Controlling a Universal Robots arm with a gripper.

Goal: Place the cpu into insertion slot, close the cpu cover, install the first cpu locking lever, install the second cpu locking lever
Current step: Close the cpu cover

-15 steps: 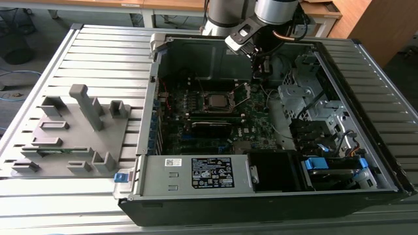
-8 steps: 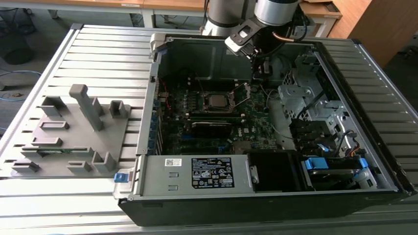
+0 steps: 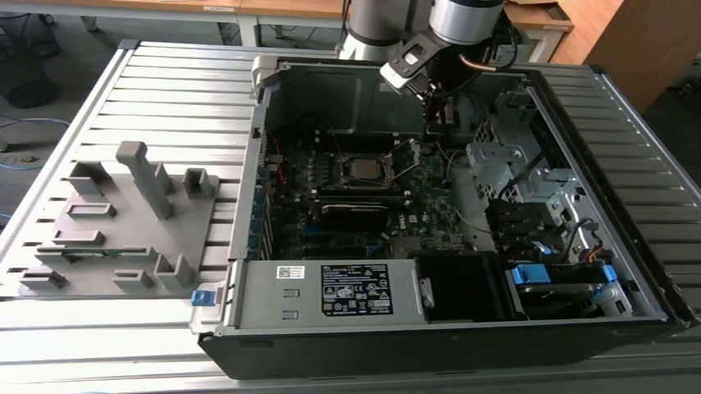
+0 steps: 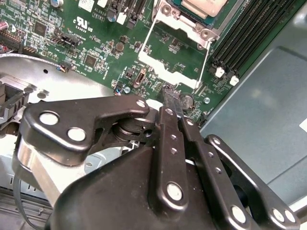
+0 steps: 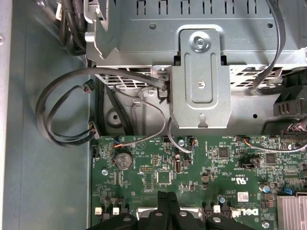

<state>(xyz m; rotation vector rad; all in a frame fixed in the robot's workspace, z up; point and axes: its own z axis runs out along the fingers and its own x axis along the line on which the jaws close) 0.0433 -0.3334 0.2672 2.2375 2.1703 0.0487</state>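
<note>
The cpu (image 3: 363, 169) lies flat in the insertion slot (image 3: 341, 174), its metal top showing; in the second wrist view the cpu (image 4: 202, 5) sits inside the slot's silver rim (image 4: 188, 24). The cpu cover (image 4: 165, 73) is swung open, its silver frame standing off the socket with thin wire levers (image 4: 207, 52) beside it. My gripper (image 3: 438, 115) hangs inside the case, beyond the socket towards the exterior view's right. Its black fingers are shut with nothing between them, the gripper (image 4: 171, 96) tip just short of the cover's free edge. The first wrist view has the gripper (image 5: 168, 199) over the green board.
A metal drive bracket (image 5: 201, 81) and looped grey cables (image 5: 62, 110) lie close ahead of the fingers. Black memory slots (image 4: 249, 33) run beside the socket. A coin battery (image 5: 123, 159) sits on the board. A grey fixture (image 3: 121, 222) stands outside the case at the exterior view's left.
</note>
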